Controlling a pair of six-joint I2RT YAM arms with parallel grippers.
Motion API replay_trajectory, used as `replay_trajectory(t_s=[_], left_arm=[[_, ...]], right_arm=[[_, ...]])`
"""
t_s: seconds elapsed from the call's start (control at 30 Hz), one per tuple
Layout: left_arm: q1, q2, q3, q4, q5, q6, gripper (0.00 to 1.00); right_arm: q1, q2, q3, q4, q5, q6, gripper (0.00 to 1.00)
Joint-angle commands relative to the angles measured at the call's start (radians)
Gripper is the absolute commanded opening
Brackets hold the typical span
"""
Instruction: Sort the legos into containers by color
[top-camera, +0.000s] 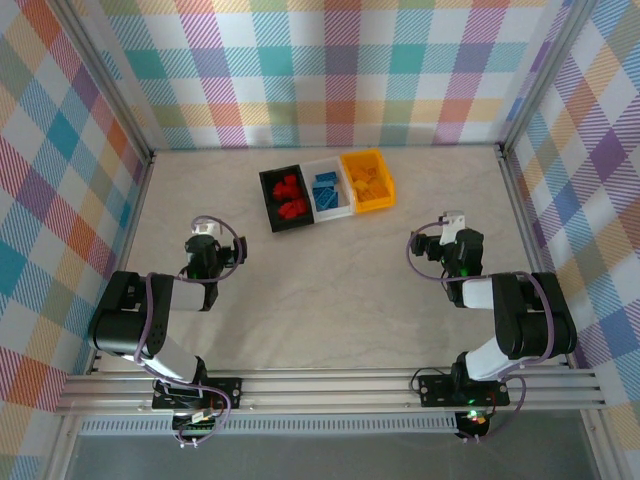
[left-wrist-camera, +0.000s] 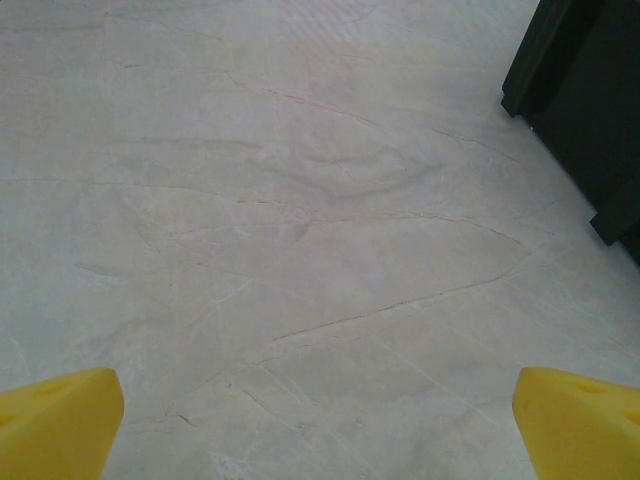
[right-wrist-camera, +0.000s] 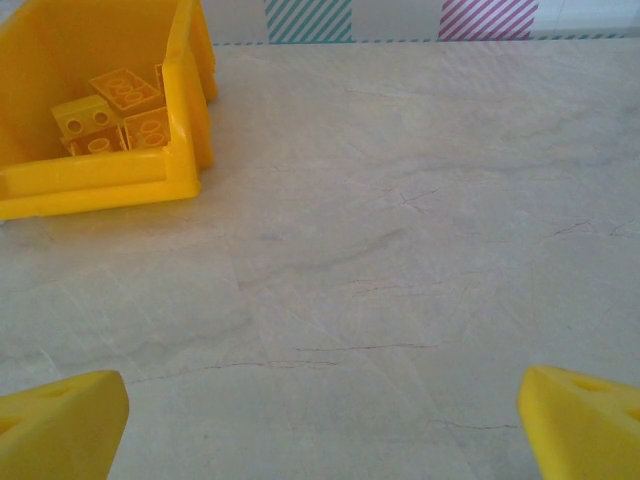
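At twelve o'clock on the table (top-camera: 320, 290) we saw legos (top-camera: 290, 197) sorted in the containers (top-camera: 372, 207); left gripper (left-wrist-camera: 320, 420) and right gripper (right-wrist-camera: 320, 420) stood wide.

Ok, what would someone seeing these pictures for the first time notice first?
Three bins sit in a row far across the table: the black bin holds red legos, the white bin blue legos, the yellow bin yellow legos. Plaid walls enclose it. The left gripper and right gripper stand open nearer the front.
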Motion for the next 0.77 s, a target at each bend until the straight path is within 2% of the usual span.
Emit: replay_trajectory(t_s=[0.0,0.73], left_arm=[[0.007,0.000,0.020,0.023,-0.002,-0.020,1.00],[0.007,-0.001,0.020,0.023,-0.003,-0.019,1.00]], right_arm=[[-0.007,0.005,0.018,-0.007,-0.018,0.015,1.00],[-0.011,0.006,0.023,-0.013,-0.025,0.018,1.00]])
